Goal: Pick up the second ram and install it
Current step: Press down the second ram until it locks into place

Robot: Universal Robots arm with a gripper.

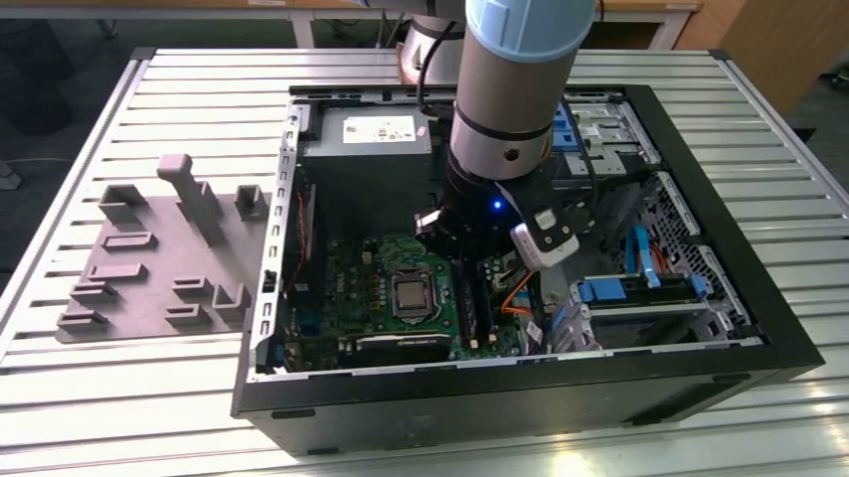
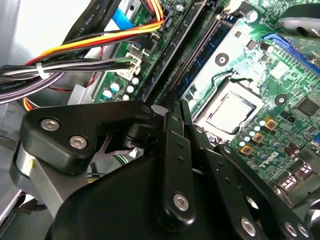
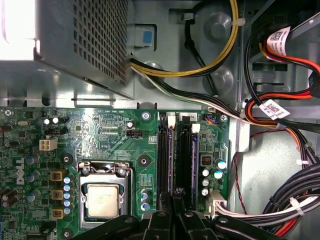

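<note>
**Exterior view.** An open case (image 1: 531, 397) lies on a slatted table (image 1: 199, 79). A grey holder (image 1: 146, 258) sits beside it, at 9 o'clock from the case. The arm (image 1: 511, 89) reaches down into the case. Its wrist is above the board (image 1: 358, 288), just at 3 o'clock from the CPU (image 1: 413, 295). The power supply (image 1: 365, 129) is at 12 o'clock from the board.

**Both wrist views.** The gripper (image 2: 176, 102) (image 3: 175, 196) hangs low over the memory slots (image 3: 187, 160), which run beside the CPU (image 2: 227, 107) (image 3: 102, 199). Its fingers (image 2: 170, 125) are drawn together, with barely a gap between the tips. The ram (image 2: 207, 42) (image 3: 167, 165) is a slim dark stick with faint blue marks. It stands on edge along the slot nearest the CPU and runs away from the fingertips. Its near end meets the tips. Whether the fingers pinch the stick or only rest at it cannot be told, and how deep it sits in the slot is also unclear. A black slot (image 2: 172, 55) lies parallel on the ram's far side from the CPU. Bundled cables (image 3: 200, 70) cross the case wall beyond the slots.
</note>
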